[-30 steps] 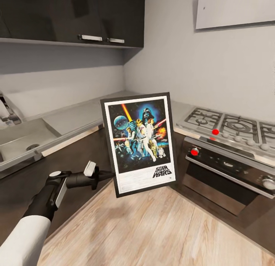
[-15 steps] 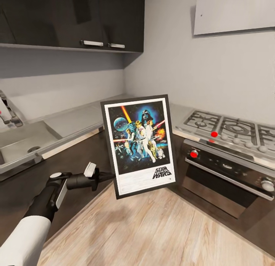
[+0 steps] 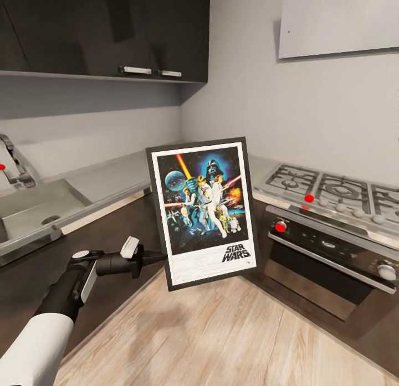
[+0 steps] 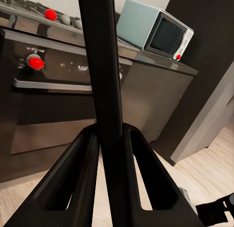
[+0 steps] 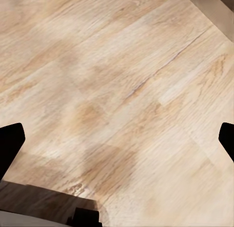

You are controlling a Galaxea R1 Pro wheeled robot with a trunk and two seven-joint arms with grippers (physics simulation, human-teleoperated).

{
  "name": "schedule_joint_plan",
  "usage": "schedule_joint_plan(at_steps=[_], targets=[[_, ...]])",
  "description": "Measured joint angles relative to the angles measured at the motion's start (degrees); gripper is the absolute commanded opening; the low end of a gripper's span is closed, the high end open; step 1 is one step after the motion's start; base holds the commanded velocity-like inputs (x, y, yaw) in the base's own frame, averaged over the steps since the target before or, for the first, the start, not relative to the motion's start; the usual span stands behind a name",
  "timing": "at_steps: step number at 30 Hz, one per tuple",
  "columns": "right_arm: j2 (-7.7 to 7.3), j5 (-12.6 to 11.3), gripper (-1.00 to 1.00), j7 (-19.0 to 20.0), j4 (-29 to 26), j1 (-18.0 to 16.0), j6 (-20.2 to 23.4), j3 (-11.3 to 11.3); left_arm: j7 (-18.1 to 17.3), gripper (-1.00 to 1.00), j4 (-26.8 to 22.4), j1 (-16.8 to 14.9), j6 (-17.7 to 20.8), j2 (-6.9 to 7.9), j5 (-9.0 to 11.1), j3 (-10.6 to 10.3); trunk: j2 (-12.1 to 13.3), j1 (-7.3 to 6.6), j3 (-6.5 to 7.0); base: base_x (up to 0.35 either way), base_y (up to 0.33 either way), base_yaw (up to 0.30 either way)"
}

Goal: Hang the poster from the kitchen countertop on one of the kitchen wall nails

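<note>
left gripper (image 3: 158, 257) fingers clamped on poster (image 3: 203, 210) left edge, poster upright in air above wood floor (image 3: 221, 330), in front of tabletop (image 3: 105, 178) corner, near stove (image 3: 327, 189). right gripper (image 5: 117, 134) fingers spread wide, empty.

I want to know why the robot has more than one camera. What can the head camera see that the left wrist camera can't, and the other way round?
The head view alone shows the poster's front with its Star Wars artwork, the sink and the dark upper cabinets. The left wrist view alone shows a pale blue microwave on the counter, and the poster's black edge pinched between the left gripper's fingers. Both share the poster, the left gripper and the oven with its red knobs.
</note>
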Motion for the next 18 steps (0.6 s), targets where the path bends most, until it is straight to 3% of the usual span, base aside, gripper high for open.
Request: schedule_joint_plan(at_steps=[14, 18], targets=[[-0.08, -0.1, 1.00, 0.0, 0.0, 0.0, -0.1, 0.0, 0.0, -1.00, 0.0, 0.0, -0.2, 0.07, -0.2, 0.0, 0.0, 0.00, 1.31, 0.000, 0.000, 0.000], [-0.09, -0.1, 1.00, 0.0, 0.0, 0.0, -0.1, 0.0, 0.0, -1.00, 0.0, 0.0, -2.1, 0.29, -0.2, 0.0, 0.0, 0.00, 1.69, 0.000, 0.000, 0.000]])
